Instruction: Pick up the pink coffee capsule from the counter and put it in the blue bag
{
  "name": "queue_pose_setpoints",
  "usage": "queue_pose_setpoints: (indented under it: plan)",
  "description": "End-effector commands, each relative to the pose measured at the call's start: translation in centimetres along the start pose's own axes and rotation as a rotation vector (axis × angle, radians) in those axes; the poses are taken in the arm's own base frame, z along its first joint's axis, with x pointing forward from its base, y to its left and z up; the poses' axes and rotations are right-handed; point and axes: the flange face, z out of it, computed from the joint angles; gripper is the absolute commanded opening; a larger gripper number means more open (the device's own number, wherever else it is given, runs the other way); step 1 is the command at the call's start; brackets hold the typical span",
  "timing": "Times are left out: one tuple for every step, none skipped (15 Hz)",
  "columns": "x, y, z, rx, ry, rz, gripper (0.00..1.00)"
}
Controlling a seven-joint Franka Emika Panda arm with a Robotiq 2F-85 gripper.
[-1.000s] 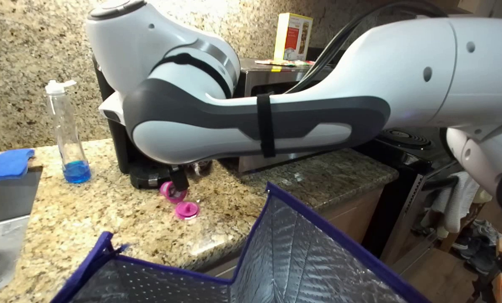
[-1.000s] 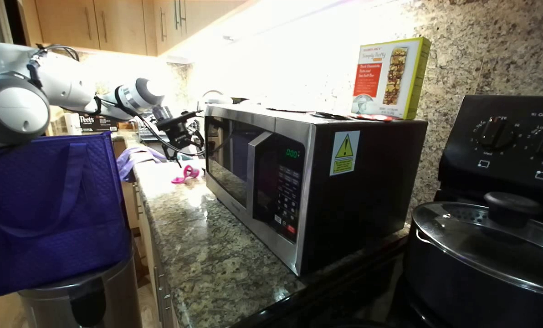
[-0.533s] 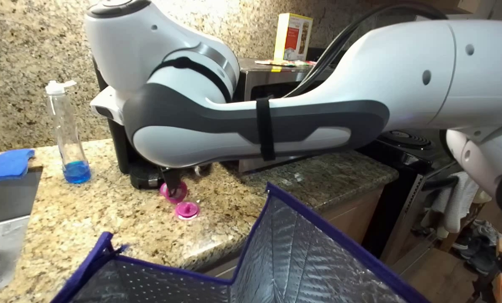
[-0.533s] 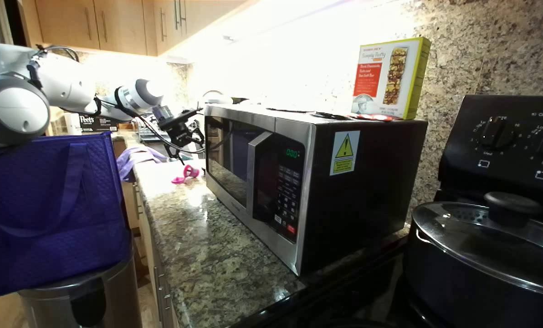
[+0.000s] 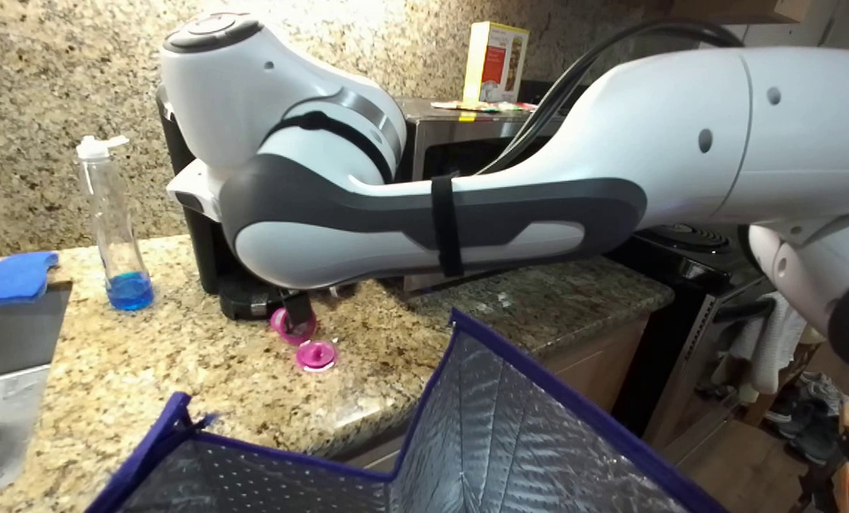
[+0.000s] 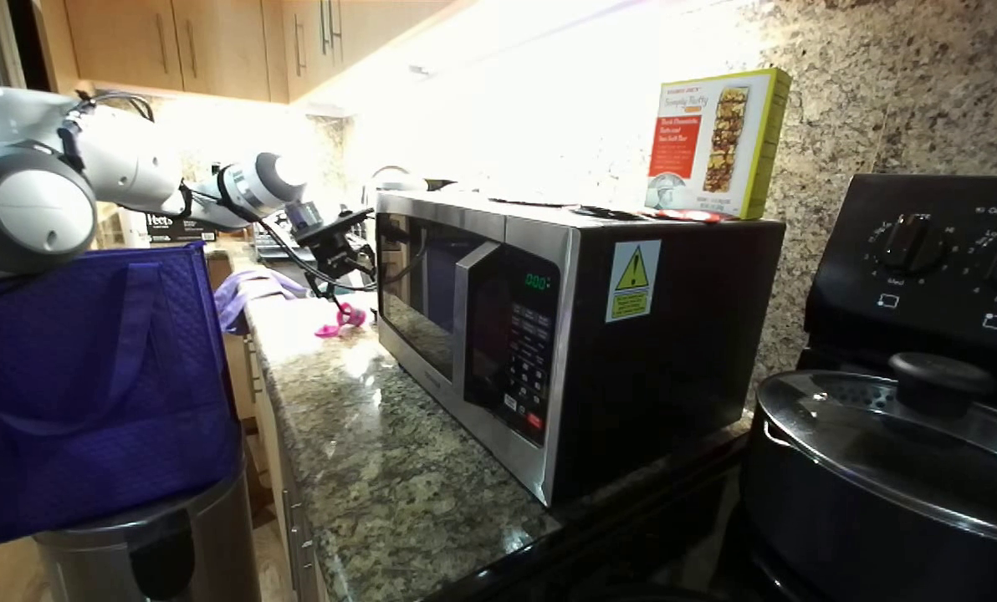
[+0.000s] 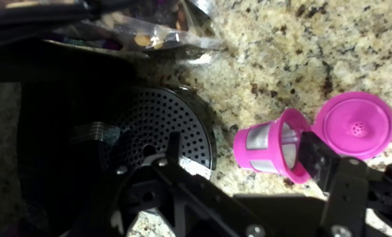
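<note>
One pink coffee capsule [image 7: 272, 147], lid [image 7: 355, 126] open, lying sideways on the granite bench [image 7: 314, 65]. I have the hand [image 7: 241, 141] at it, fingers [image 7: 317, 161] spread apart.

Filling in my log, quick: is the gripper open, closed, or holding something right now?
Gripper: open, fingers apart, holding nothing; the pink coffee capsule lies on the counter.

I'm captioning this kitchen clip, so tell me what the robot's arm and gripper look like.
The arm is glossy white and rounded, with dark grey panels, round grey caps and a silvery band. Black straps wrap it, and dark cables loop along it. The gripper is black and angular, with exposed linkages, shiny screw heads and blocky dark jaws.
</note>
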Motion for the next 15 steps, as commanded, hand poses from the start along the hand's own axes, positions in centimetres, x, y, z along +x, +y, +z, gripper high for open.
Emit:
queue_pose_setpoints:
  plan:
    - [-0.5, 0.4, 0.3, 0.009, 0.014, -0.017, 0.6]
    - [-0.5, 0.4, 0.3, 0.009, 0.011, -0.018, 0.53]
    - [-0.3, 0.4, 0.2, 0.007, 0.013, -0.019, 0.47]
    - [-0.3, 0.4, 0.1, 0.005, 0.013, -0.019, 0.41]
    - [-0.3, 0.5, 0.1, 0.004, 0.015, -0.02, 0.33]
    - [-0.3, 0.5, 0.0, 0.006, 0.016, -0.016, 0.27]
    - [-0.3, 0.5, -0.1, 0.009, 0.02, -0.015, 0.2]
    - [-0.3, 0.5, -0.2, 0.009, 0.02, -0.012, 0.14]
    - [-0.3, 0.6, -0.5, 0.016, 0.025, -0.011, 0.09]
    - [-0.5, 0.7, -0.6, 0.024, 0.022, 0.0, 0.08]
    - [-0.5, 0.8, -0.9, 0.025, 0.026, 0.0, 0.06]
    - [-0.6, 0.8, -1.2, 0.029, 0.028, 0.005, 0.05]
    - [-0.6, 0.9, -1.5, 0.031, 0.031, 0.006, 0.03]
    - [-0.5, 1.0, -1.9, 0.029, 0.04, 0.007, 0.07]
    - [-0.4, 1.0, -2.3, 0.036, 0.048, 0.01, 0.07]
